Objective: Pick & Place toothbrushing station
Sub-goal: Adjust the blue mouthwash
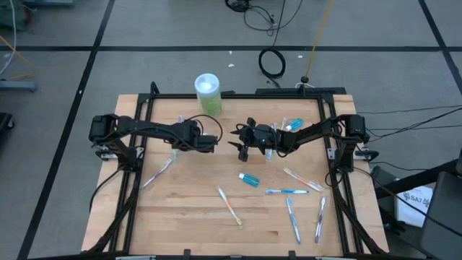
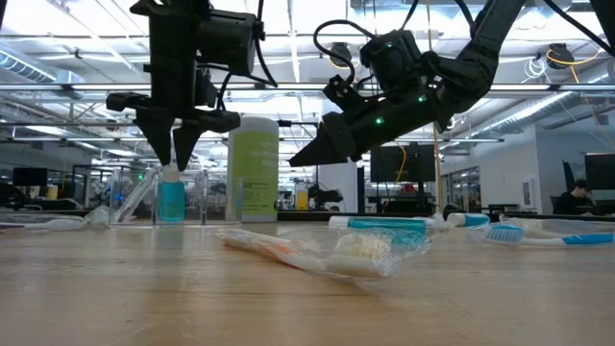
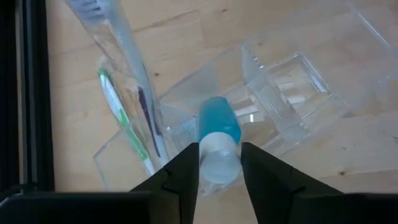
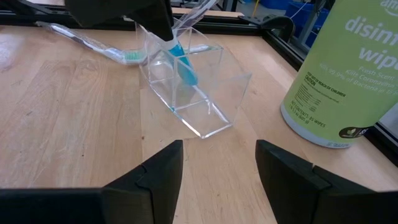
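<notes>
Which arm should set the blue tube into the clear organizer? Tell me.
Left. The left gripper already brackets the blue tube's white cap over the clear organizer. The right gripper hangs open, empty, short of it.

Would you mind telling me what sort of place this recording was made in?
Most likely an open-plan robotics lab or workshop. The wooden table stands on a grey taped floor with loose cables lying on it, and the low view shows exposed ceiling lights, monitors and a person at a desk.
</notes>
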{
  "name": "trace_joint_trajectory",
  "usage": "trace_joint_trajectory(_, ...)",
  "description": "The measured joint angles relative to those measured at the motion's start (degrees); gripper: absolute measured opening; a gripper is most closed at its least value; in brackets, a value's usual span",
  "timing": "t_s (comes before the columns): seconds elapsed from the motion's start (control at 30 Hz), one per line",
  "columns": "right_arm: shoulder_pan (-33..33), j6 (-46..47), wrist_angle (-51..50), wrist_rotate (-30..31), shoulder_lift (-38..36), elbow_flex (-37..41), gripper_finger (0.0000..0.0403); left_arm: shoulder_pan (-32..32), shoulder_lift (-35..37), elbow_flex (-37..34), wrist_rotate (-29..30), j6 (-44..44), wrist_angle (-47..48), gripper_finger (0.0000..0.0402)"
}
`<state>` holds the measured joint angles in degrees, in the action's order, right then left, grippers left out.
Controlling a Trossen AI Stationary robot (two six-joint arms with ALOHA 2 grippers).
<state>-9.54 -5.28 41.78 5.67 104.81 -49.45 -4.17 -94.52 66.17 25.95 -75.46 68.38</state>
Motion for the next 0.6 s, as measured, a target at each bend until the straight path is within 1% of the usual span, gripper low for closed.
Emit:
trace_joint_trajectory(0.23,0.0,-0.1,0.0,0.0,0.0,0.0,0.0196,-0.4,0.0,0.0,-1.9,0.2,-0.2,0.0149)
trace_joint_trajectory(0.6,0.0,-0.1,0.0,0.0,0.0,0.0,0.0196,-0.4,0.0,0.0,-2.9,-1.7,-1.2,0.0150)
